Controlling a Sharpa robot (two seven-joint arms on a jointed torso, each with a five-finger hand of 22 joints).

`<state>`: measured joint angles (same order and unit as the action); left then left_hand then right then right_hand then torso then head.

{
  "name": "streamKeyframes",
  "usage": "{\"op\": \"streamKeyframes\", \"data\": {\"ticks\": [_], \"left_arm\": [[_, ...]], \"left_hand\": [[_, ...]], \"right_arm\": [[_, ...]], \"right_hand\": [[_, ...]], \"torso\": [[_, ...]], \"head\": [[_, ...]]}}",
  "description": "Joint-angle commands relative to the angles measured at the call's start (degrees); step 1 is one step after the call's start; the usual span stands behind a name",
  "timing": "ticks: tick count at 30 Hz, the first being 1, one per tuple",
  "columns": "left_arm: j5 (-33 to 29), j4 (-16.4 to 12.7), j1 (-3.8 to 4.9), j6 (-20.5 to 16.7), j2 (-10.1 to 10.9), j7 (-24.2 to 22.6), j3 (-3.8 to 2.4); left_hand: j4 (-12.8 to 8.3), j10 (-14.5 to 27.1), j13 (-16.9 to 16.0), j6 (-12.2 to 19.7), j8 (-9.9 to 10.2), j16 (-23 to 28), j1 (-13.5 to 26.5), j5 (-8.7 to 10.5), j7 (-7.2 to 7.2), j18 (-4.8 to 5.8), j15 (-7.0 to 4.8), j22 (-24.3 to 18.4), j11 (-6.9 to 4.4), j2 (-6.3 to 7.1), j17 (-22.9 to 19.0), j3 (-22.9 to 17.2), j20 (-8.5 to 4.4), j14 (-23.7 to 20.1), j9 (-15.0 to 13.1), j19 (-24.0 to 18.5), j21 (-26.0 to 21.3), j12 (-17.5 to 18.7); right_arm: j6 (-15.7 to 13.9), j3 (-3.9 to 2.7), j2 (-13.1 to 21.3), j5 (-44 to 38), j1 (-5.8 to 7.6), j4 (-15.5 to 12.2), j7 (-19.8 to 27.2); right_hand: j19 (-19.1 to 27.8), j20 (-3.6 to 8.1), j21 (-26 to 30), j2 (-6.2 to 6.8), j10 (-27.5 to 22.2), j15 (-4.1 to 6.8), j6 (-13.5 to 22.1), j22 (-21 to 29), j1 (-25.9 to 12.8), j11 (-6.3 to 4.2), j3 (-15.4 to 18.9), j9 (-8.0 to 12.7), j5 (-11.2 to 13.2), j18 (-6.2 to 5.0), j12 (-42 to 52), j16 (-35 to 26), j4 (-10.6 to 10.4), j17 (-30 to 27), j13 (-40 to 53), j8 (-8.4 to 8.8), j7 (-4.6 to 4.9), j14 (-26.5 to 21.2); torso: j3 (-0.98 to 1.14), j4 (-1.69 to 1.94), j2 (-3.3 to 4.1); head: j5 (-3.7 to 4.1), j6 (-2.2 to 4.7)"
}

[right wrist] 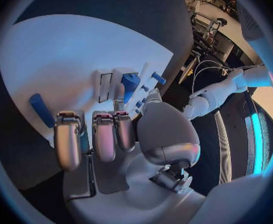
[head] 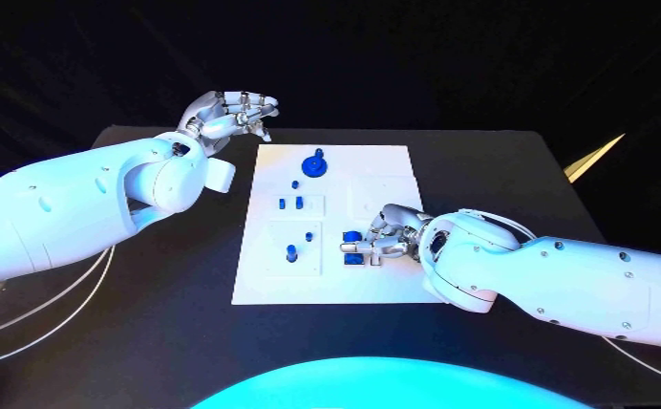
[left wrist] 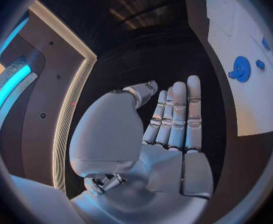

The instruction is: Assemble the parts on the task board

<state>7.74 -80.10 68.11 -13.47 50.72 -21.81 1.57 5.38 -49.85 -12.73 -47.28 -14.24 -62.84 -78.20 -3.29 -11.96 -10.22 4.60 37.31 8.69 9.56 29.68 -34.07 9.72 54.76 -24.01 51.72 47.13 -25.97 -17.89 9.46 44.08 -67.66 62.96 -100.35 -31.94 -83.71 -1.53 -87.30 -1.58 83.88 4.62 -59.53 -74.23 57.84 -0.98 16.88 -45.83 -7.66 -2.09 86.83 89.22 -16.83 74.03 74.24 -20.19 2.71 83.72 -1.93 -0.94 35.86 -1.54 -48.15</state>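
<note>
We see the right hand [head: 383, 237] low at five o'clock on the task board [head: 372, 165], its fingers [right wrist: 105, 134] curled near small blue parts [head: 352, 236]. Far off at eleven o'clock, the left hand [head: 231, 115] hangs over the black worktop [head: 482, 156], fingers partly curled, side by side, holding nothing.

The task board [head: 330, 280], a white rectangular plate, lay flat in the middle of my table. A round blue part [head: 315, 165] with a knob sat near its far edge, a small blue piece [head: 295, 184] just before it. 2 short blue pegs [head: 290, 204] stood side by side in a recess, another peg [head: 290, 253] in the recess nearer me. More blue parts [head: 354, 247] lay at the board's right side.
</note>
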Motion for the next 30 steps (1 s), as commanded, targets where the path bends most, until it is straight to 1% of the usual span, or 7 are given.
{"op": "streamKeyframes", "data": {"ticks": [1, 5, 7, 11, 14, 22, 30], "left_arm": [[0.0, -0.1, 0.04, 0.1, 0.0, -0.1, -0.04], [0.0, -0.1, 0.04, 0.1, 0.0, -0.1, -0.04], [0.0, -0.1, 0.03, 0.1, 0.0, -0.1, -0.04], [0.0, -0.1, 0.03, 0.1, 0.0, -0.1, -0.04], [0.0, -0.1, 0.03, 0.1, 0.0, -0.1, -0.04], [0.0, 0.0, 0.03, 0.1, 0.0, -0.1, -0.04], [0.0, -0.1, 0.03, 0.2, -0.1, -0.1, -0.04]], "left_hand": [[0.2, 0.7, 0.6, 0.7, -0.9, 0.5, 0.3, 0.21, -0.19, -0.29, -0.12, -0.8, -0.09, -0.64, -0.7, 0.7, 0.04, -0.2, 0.2, 0.6, -1.1, -0.8], [0.2, 0.7, 0.6, 0.7, -0.9, 0.5, 0.3, 0.21, -0.19, -0.29, -0.12, -0.8, -0.09, -0.64, -0.7, 0.7, 0.04, -0.2, 0.2, 0.6, -1.1, -0.8], [0.1, 0.7, 0.6, 0.7, -1.0, 0.5, 0.3, 0.21, -0.18, -0.29, -0.13, -0.8, -0.10, -0.63, -0.7, 0.7, 0.05, -0.3, 0.2, 0.6, -1.1, -0.9], [0.1, 0.7, 0.6, 0.7, -1.0, 0.5, 0.3, 0.21, -0.18, -0.29, -0.13, -0.8, -0.10, -0.63, -0.7, 0.7, 0.05, -0.3, 0.2, 0.6, -1.1, -0.9], [0.1, 0.7, 0.6, 0.7, -1.0, 0.5, 0.3, 0.21, -0.18, -0.29, -0.13, -0.8, -0.10, -0.63, -0.7, 0.7, 0.05, -0.3, 0.2, 0.6, -1.1, -0.9], [0.1, 0.7, 0.6, 0.7, -1.0, 0.5, 0.3, 0.21, -0.18, -0.29, -0.13, -0.8, -0.10, -0.63, -0.7, 0.7, 0.05, -0.3, 0.2, 0.6, -1.1, -0.9], [0.1, 0.7, 0.6, 0.7, -1.0, 0.5, 0.2, 0.21, -0.19, -0.30, -0.13, -0.9, -0.10, -0.62, -0.8, 0.7, 0.05, -0.3, 0.2, 0.6, -1.1, -0.9]], "right_arm": [[0.2, 0.01, 0.8, -0.6, -0.06, -0.7, 0.6], [0.8, 0.01, 2.0, -1.1, -0.06, -1.7, 1.1], [1.1, 0.01, 2.5, -1.3, -0.06, -2.1, 1.2], [1.5, 0.01, 3.0, -1.4, -0.06, -2.4, 1.4], [1.5, 0.01, 3.1, -1.5, -0.07, -2.6, 1.5], [1.4, 0.02, 2.8, -1.6, -0.09, -2.0, 1.1], [0.8, 0.02, 1.3, -2.3, -0.35, -0.4, 0.2]], "right_hand": [[-5.7, 0.25, 0.2, -0.05, 4.5, 0.28, -0.8, -15.0, 2.0, -0.45, -1.9, -0.6, -0.5, 1.51, -0.4, 0.8, 0.2, 16.0, 13.7, -1.10, -0.09, 6.3], [-5.7, 0.33, 0.2, -0.35, 4.6, 0.35, -0.8, -15.0, 8.6, -0.55, -2.8, -0.6, -0.5, 1.53, -0.4, 0.8, 0.7, 16.0, 13.8, -0.88, -0.18, 6.3], [-5.7, 0.41, 0.1, 0.41, 4.6, 0.43, -0.7, -15.1, 11.8, -0.61, -5.4, -0.4, -0.7, 1.54, -0.3, 0.8, 0.6, 16.0, 13.8, -0.56, -0.22, 6.3], [-5.7, 0.44, 0.0, 1.97, 4.6, 0.45, -0.9, -15.1, 15.0, -0.64, -7.9, 0.0, -0.7, 1.56, -0.3, 0.8, 0.7, 16.0, 13.9, -0.14, -0.26, 6.3], [-5.7, 0.45, -0.1, 2.30, 4.7, 0.47, -1.0, -15.1, 16.0, -0.67, -8.6, 0.1, -0.7, 1.58, -0.3, 0.8, 0.7, 16.0, 13.9, 0.02, -0.29, 6.3], [-5.7, 0.45, -0.2, 2.14, 4.7, 0.47, -1.1, -15.1, 16.0, -0.67, -8.9, 0.2, -0.7, 1.59, -0.2, 0.8, 0.5, 16.0, 13.9, 0.05, -0.28, 6.3], [-5.7, 0.47, -0.1, 0.72, 4.7, 0.50, -1.4, -15.1, 15.5, -0.70, -9.9, 0.3, -0.7, 1.57, -0.2, 0.8, 0.2, 16.0, 14.0, 0.17, -0.33, 6.3]], "torso": [[-0.01, -0.01, 0.02], [0.02, -0.08, -0.01], [0.03, -0.09, -0.01], [0.05, -0.07, 0.00], [0.07, -0.05, 0.01], [0.00, -0.05, 0.05], [-0.03, 0.08, 0.06]], "head": [[-0.06, 0.07], [-0.15, 0.04], [-0.21, 0.06], [-0.24, 0.07], [-0.20, 0.05], [-0.11, 0.16], [-0.04, 0.00]]}}
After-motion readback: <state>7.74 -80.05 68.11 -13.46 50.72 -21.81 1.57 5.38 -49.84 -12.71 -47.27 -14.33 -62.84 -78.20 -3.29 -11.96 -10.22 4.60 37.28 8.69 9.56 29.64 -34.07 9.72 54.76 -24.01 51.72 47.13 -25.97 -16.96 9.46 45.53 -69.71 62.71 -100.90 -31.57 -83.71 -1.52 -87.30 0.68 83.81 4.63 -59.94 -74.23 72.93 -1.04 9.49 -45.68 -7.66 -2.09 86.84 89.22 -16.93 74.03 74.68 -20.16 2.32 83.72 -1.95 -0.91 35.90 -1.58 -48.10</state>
